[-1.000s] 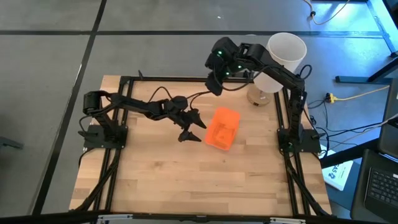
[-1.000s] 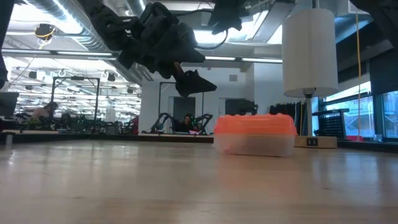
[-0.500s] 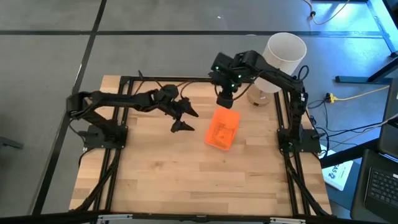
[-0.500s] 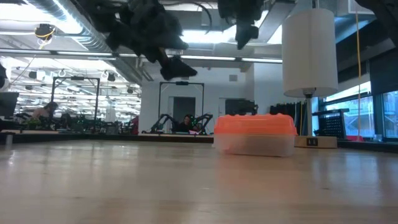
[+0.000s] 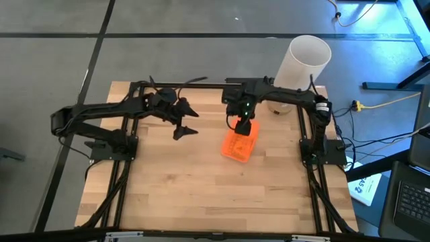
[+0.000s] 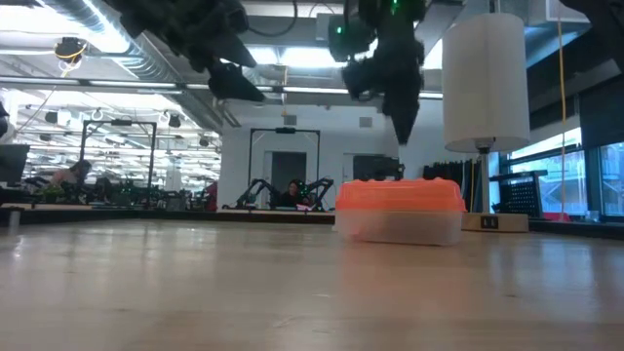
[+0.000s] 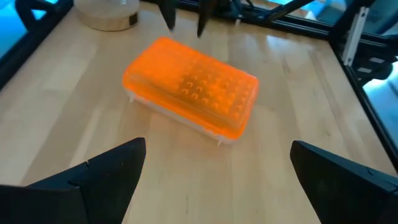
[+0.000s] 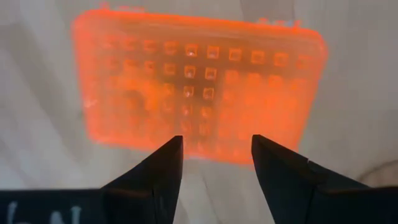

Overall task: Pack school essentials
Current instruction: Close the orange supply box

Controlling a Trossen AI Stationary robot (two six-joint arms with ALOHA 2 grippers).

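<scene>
Right hand (image 5: 244,126) poised directly above the far end of the clear plastic box with orange lid (image 5: 240,143), fingers pointing straight down. In the right wrist view the two fingers (image 8: 163,167) stand a modest gap apart with nothing between them, and the studded lid (image 8: 199,87) fills the space beyond them. The low view shows the fingertips (image 6: 403,127) above the lid, not touching it.

The box lies near the middle of the worktop (image 5: 201,195), its long axis running from the far right toward the near left, slightly aslant to the worktop's edges. It is shut, lid on.

Left hand (image 5: 183,126) is raised above the worktop well to the left of the box, fingers spread wide and empty; its wrist view looks across bare wood at the box from a distance, with the right hand's fingertips hanging above the far edge of the lid.

The tall white cylinder (image 5: 301,64) stands on its round wooden base at the far right corner, just beyond the box.

No crayon box, scissors, pencils, pad or pen shows loose on the worktop in any view; whether they lie inside the box cannot be told through the lid.

Judgement: the right hand is much the nearer, and any next move on the box turns on a short straight descent onto the lid's far end.
</scene>
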